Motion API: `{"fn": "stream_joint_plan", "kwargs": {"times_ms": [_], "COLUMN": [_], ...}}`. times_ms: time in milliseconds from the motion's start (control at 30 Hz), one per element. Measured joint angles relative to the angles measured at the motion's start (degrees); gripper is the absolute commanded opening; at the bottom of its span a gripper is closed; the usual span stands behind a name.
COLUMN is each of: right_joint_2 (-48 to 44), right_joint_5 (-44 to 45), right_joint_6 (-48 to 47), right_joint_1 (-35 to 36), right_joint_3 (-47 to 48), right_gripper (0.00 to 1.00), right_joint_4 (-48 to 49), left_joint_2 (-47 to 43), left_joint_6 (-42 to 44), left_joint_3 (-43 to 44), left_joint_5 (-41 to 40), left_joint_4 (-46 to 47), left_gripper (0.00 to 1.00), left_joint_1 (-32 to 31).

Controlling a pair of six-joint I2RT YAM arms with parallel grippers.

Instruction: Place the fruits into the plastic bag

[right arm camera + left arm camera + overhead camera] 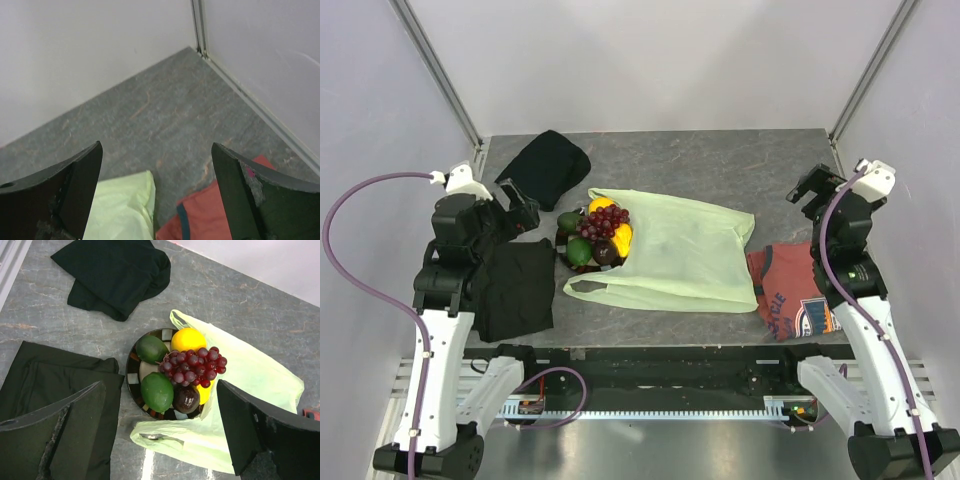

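The fruits lie heaped on a dark round plate (131, 370) left of centre: a dark purple grape bunch (192, 365) on top, a yellow lemon (188, 339), a second lemon (205, 393) mostly under the grapes, two green fruits (151, 348) (157, 391) and a dark brown one (186, 398). The pale green plastic bag (675, 255) lies flat to the plate's right, handle loops towards the plate, its edge overlapping the plate's right side. My left gripper (525, 212) hangs open and empty to the left of the plate (160, 385). My right gripper (810, 190) is open and empty, to the right of the bag's far right corner (122, 210).
A crumpled black cloth (545, 165) lies at the back left. A folded black cloth (515, 285) lies left of the plate. A red printed shirt (790, 290) lies right of the bag and shows in the right wrist view (210, 215). Walls close the table's sides and back.
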Motion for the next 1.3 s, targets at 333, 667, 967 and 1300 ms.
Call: {"fn": "stream_joint_plan", "kwargs": {"times_ms": [333,667,967,1300], "right_joint_2": [-1.81,8.11,16.50,27.65], "right_joint_5": [-5.92,-24.15,-34.18,-39.17], "right_joint_6": [-0.24,-1.97,-6.01,-7.32], "right_joint_1": [0.00,0.00,0.07,0.37], "right_joint_3": [-0.68,1.11,0.79,-1.49], "right_gripper": [0.97,0.81,0.67,0.52], "right_joint_4": [-3.93,-7.80,-17.88,-21.49], "left_joint_2": [2.05,4.15,4.48,3.21], "left_joint_6": [-0.07,-0.15,-0.63,-2.29], "left_joint_3": [1.11,-0.07,-5.14,-7.50], "left_joint_5": [1.51,12.09,19.89,22.10], "left_joint_4": [-1.14,2.38,7.02,9.09], "left_gripper": [0.99,0.92,0.91,0.91], "left_joint_1": [0.00,0.00,0.00,0.00]}}
